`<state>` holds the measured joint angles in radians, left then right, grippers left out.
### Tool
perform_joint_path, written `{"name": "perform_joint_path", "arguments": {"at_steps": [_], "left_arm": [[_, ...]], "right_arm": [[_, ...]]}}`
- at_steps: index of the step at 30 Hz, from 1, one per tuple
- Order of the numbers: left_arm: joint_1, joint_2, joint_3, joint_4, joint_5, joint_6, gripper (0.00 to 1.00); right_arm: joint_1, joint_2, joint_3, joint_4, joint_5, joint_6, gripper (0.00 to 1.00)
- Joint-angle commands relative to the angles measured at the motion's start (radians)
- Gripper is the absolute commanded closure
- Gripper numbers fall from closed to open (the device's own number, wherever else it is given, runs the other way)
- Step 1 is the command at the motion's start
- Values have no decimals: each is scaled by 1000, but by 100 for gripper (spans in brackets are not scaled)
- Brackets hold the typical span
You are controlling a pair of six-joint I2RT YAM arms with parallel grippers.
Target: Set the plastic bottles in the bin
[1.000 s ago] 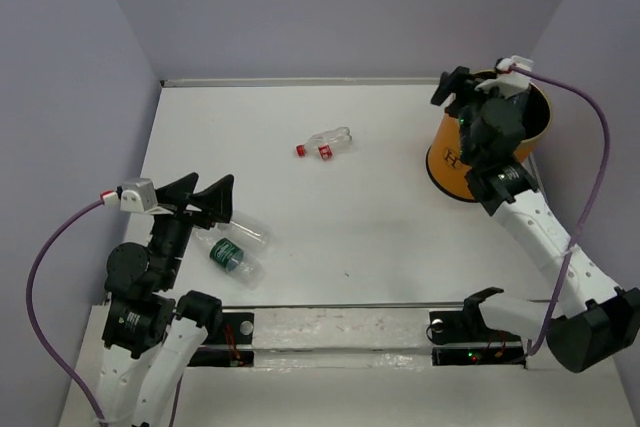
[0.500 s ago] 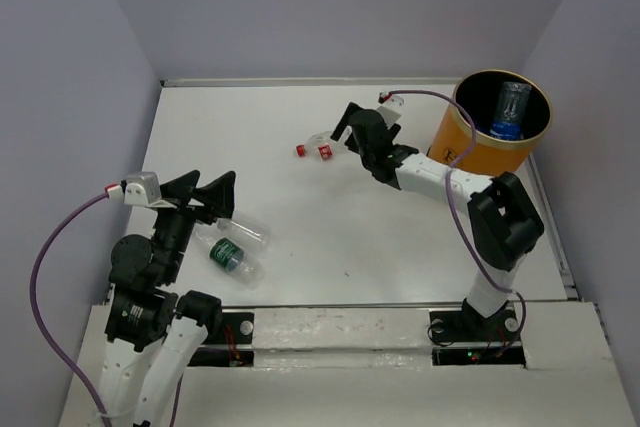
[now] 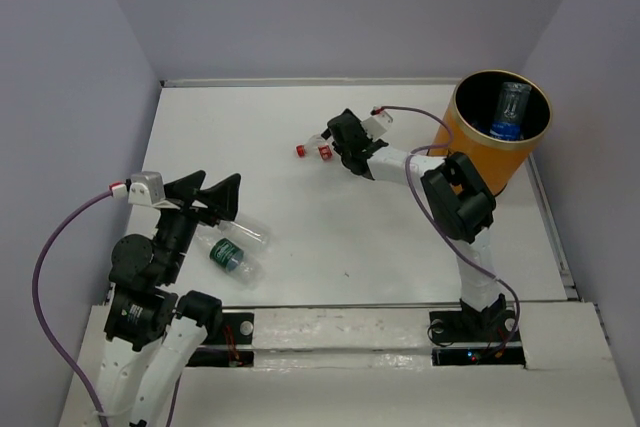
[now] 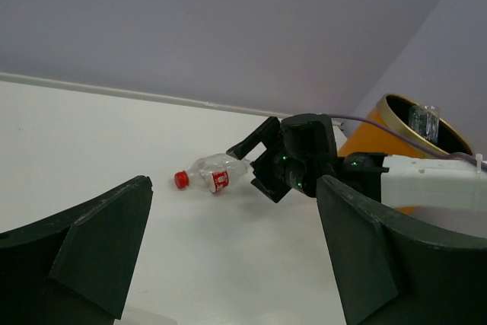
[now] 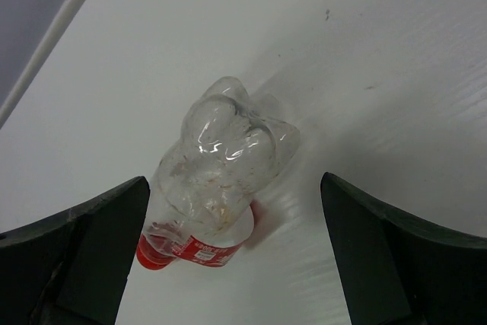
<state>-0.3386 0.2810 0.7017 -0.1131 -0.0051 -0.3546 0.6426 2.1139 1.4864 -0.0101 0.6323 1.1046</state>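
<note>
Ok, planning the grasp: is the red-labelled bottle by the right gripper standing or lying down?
Lying on its side: the red-labelled bottle lies flat on the table, cap pointing sideways.

Even, diffuse overhead light renders the white table [image 3: 350,217] bright and almost shadowless in the top view. The clear bottle [image 5: 217,165] lying between the fingers [image 5: 84,241] of the right gripper [image 5: 233,211] casts only a faint grey shadow toward the right-hand finger, and small highlights glint on its base. In both wrist views the dark fingers in the lower corners look slightly soft, while the bin [image 4: 380,131] far beyond the left gripper [image 4: 232,211] is reasonably sharp.
</note>
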Motion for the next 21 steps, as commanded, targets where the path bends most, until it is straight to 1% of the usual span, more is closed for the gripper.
{"name": "perform_joint_path", "arguments": {"at_steps": [1, 3, 6, 8, 9, 11, 12, 13, 16, 17, 18, 20, 21], "left_arm": [[-17, 4, 2, 49, 34, 20, 1], [-22, 3, 4, 50, 36, 22, 1], [-25, 6, 2, 49, 33, 23, 1], [-27, 6, 4, 49, 31, 23, 1], [-27, 7, 2, 50, 31, 23, 1], [-27, 7, 4, 49, 31, 25, 1], [-27, 9, 2, 50, 31, 25, 1], [-28, 9, 2, 49, 33, 25, 1], [-28, 11, 2, 49, 33, 25, 1], [-30, 12, 2, 49, 31, 25, 1], [-27, 14, 2, 49, 30, 25, 1], [-30, 12, 2, 47, 28, 25, 1], [-30, 12, 2, 49, 28, 26, 1]], "right_arm": [[-23, 32, 75, -37, 20, 58, 0], [-23, 79, 107, -39, -22, 54, 0], [-32, 124, 158, -37, -46, 38, 1], [-32, 162, 190, -45, -48, 6, 3], [-32, 170, 211, -51, -40, 5, 7], [-41, 185, 222, -51, -42, 1, 10], [-41, 190, 227, -51, -42, -2, 14], [-41, 204, 238, -48, -39, -6, 19], [-64, 233, 276, -51, -77, -28, 21], [-64, 235, 273, -50, -77, -22, 26], [-64, 227, 270, -50, -74, -20, 40], [-64, 215, 250, -47, -75, -23, 48], [-64, 206, 239, -45, -72, -26, 66]]}}
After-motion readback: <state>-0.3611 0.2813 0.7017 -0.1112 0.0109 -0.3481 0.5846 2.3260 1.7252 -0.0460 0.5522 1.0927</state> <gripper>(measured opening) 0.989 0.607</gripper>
